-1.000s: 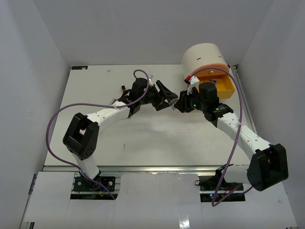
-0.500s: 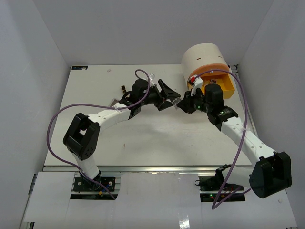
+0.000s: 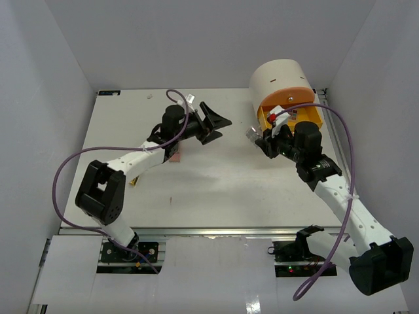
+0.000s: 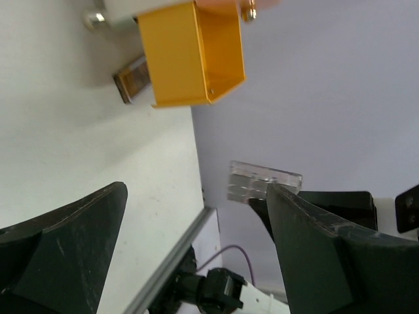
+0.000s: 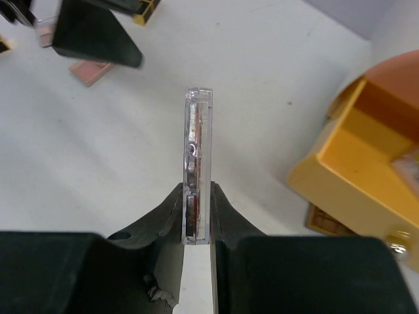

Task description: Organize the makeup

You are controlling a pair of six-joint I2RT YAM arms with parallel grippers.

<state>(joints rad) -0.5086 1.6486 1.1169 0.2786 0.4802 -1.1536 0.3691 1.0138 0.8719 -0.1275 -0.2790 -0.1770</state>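
Observation:
My right gripper is shut on a clear multicoloured palette, held edge-on above the table, left of the open yellow drawer. The palette also shows in the left wrist view. My left gripper is open and empty, off the table at back centre. A pink palette lies flat under the left forearm; it also shows in the right wrist view. A brown palette lies beside the drawer. A black-and-gold lipstick lies at the far left. No sponges are in view.
The round cream drawer unit stands at the back right corner, its yellow drawer pulled out toward the arms. White walls close in the table on three sides. A gold item lies by the left arm's elbow.
The two grippers were close together at mid table. My left gripper has pulled back to the left, open. My right gripper has drawn back right with the palette.

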